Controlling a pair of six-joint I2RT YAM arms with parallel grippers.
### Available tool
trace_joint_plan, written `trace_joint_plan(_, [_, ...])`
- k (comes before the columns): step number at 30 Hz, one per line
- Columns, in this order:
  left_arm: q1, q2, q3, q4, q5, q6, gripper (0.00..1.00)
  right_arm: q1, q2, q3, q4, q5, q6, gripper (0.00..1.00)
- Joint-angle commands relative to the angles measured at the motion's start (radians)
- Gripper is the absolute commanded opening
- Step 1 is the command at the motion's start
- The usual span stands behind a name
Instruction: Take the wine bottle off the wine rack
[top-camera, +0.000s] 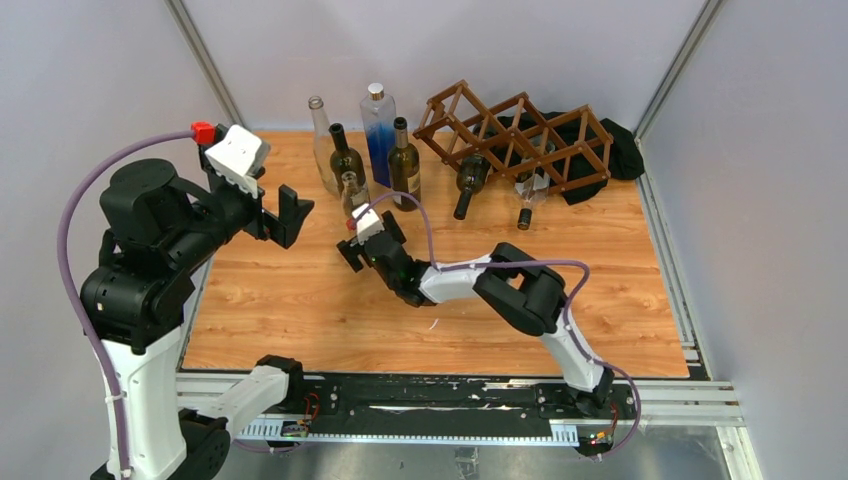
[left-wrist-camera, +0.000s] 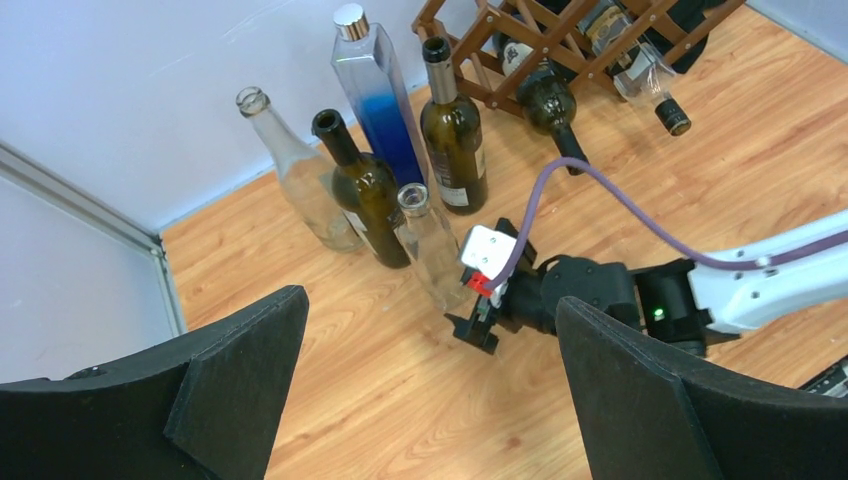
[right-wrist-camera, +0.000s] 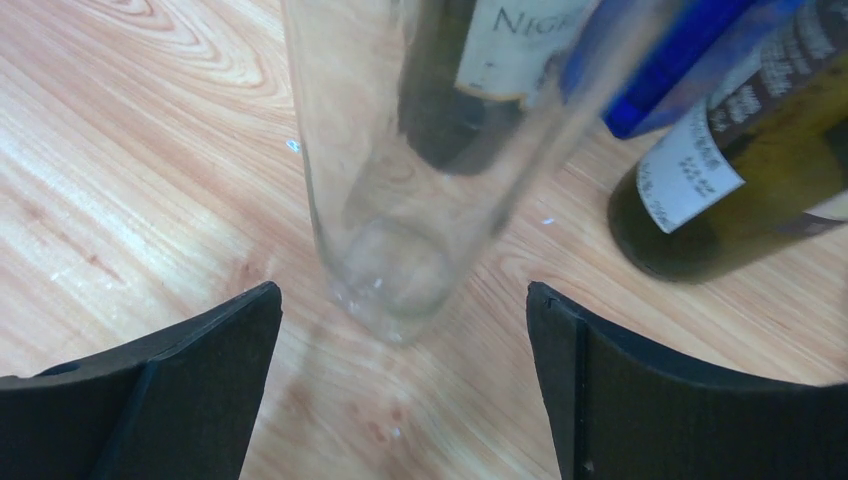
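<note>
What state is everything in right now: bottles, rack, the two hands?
wine rack: standing, holding two bottles.
dark bottle: lying in rack, neck outward.
clear bottle: lying in rack, capped.
right hand: open.
left hand: open, empty.
small clear bottle: standing just ahead of right hand, untouched.
blue bottle: standing, capped.
other three bottles: standing.

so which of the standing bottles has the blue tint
The tall square clear glass bottle with the silver cap: its lower half is blue; the others are plain clear or dark.
</note>
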Motion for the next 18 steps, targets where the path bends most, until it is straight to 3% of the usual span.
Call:
trace_joint_plan(1, [0.008,-0.001,-0.021,-0.001,-0.015,-0.018,1.0,0.012,-0.15,-0.09,-0.113,-0.006,0.045,0.96])
trace_joint_plan(7, [0.008,0.018,-0.041,-0.001,-0.009,-0.03,1.0,0.01,-0.441,-0.289,-0.358,-0.005,0.186,0.96])
trace_joint_plan(13, [0.008,0.018,-0.083,-0.001,-0.006,-0.021,1.0,-0.009,-0.62,-0.217,-0.812,0.008,0.293,0.97])
trace_joint_plan(18, [0.008,-0.004,-0.151,-0.002,0.011,-0.02,1.0,-0.175,-0.672,-0.119,-1.026,-0.08,0.374,0.97])
